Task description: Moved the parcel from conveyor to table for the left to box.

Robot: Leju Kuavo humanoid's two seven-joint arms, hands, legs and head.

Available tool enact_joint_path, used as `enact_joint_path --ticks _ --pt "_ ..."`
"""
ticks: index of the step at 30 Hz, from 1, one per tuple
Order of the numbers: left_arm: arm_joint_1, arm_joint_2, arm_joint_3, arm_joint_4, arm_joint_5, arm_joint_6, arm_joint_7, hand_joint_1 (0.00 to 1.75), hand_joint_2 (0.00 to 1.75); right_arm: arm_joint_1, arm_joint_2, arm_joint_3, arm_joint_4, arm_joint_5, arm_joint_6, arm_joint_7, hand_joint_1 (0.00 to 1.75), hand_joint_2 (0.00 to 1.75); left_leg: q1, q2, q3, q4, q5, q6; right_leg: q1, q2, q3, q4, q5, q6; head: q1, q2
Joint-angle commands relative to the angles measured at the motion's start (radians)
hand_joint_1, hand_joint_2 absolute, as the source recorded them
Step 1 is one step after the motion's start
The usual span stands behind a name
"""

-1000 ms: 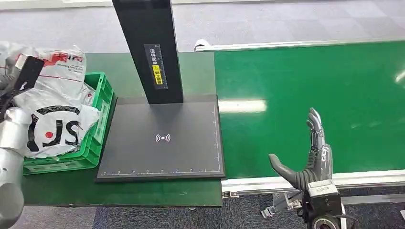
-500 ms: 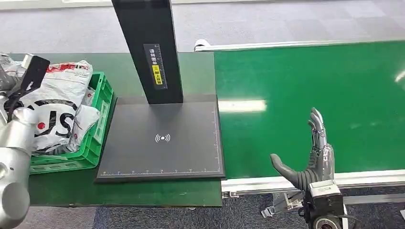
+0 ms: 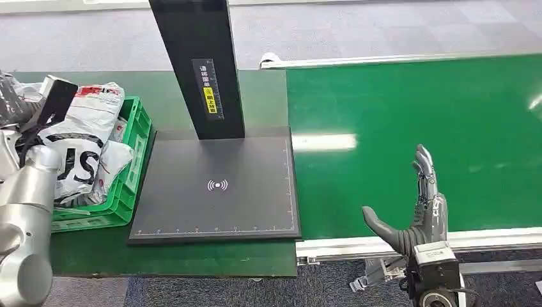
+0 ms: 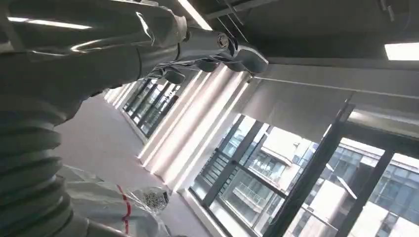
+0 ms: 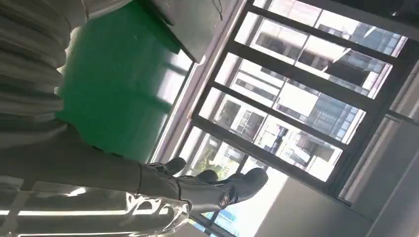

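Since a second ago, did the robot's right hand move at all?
No. The right hand hangs open at the same spot over the conveyor's near edge, as before.

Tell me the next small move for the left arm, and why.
Probably draw the left arm back toward the black pad: the parcels already lie in the green crate, the pad and conveyor are bare, and the right hand waits open over the belt.
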Motion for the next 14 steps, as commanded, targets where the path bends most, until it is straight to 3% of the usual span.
enact_joint_path --ticks 1,3,6,8,14 --pt "0.349 -0.175 -0.166 -0.572 0.587 -0.377 -0.123 0.0 1.75 0.03 0.001 -0.02 0.011 0.012 -0.004 -0.003 0.0 1.75 -0.001 -0.006 0.003 -0.004 0.001 0.002 0.0 -0.006 0.006 -0.005 0.0 0.001 0.0 0.0" --pt "0.516 -0.196 -0.282 -0.717 0.677 -0.424 -0.118 0.0 1.75 0.025 -0.001 -0.012 0.021 0.013 0.007 -0.005 0.0 1.75 -0.002 -0.003 0.004 -0.004 0.001 0.002 -0.002 -0.003 0.005 -0.004 -0.001 0.001 0.0 0.0" --pt "0.666 -0.248 -0.374 -0.758 0.927 -0.585 -0.137 0.0 1.75 -0.009 -0.003 0.009 0.049 0.008 0.028 0.012 0.0 1.75 -0.005 -0.001 0.006 -0.005 -0.001 0.002 -0.004 -0.001 0.006 -0.005 -0.001 0.002 -0.001 0.0" --pt "0.728 -0.27 -0.426 -0.74 1.021 -0.608 -0.17 0.0 1.75 -0.042 0.002 0.035 0.085 0.013 0.041 0.029 0.0 1.75 -0.006 0.001 0.006 -0.004 -0.002 0.003 -0.006 0.001 0.006 -0.004 -0.001 0.002 0.0 0.0" --pt "0.764 -0.297 -0.465 -0.671 1.079 -0.61 -0.188 0.0 1.75 -0.083 0.012 0.076 0.145 0.008 0.064 0.043 0.0 1.75 -0.004 0.001 0.002 -0.002 -0.003 0.002 -0.004 0.001 0.003 -0.003 -0.001 0.002 0.0 0.0"
